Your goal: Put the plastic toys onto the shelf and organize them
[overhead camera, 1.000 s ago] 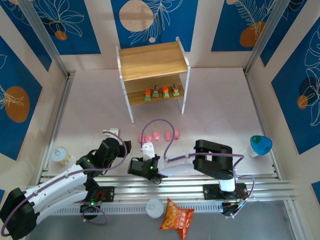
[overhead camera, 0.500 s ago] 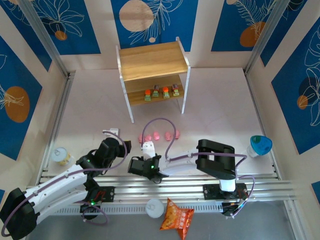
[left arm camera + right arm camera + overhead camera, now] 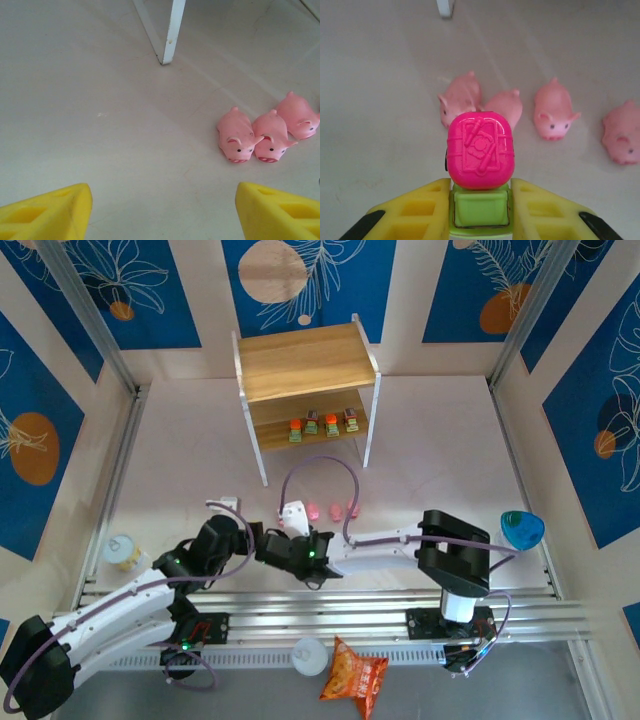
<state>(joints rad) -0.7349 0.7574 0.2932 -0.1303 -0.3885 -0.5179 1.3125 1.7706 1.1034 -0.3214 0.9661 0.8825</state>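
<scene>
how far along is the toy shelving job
Done: four small blocky toys sit on the lower board of the two-tier wooden shelf. In hand: the right gripper is shut on a pink-topped green-based block. Remaining: five pink plastic pigs on the table; left gripper open.

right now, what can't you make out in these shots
Top view: the blocky toys on the lower board of the shelf are too small to read their shapes.
Right wrist view: the rightmost pig is cut by the frame edge; a middle pig sits partly behind the pink-topped toy in the right hand.
Left wrist view: the shelf is cut to one leg by the top edge.
</scene>
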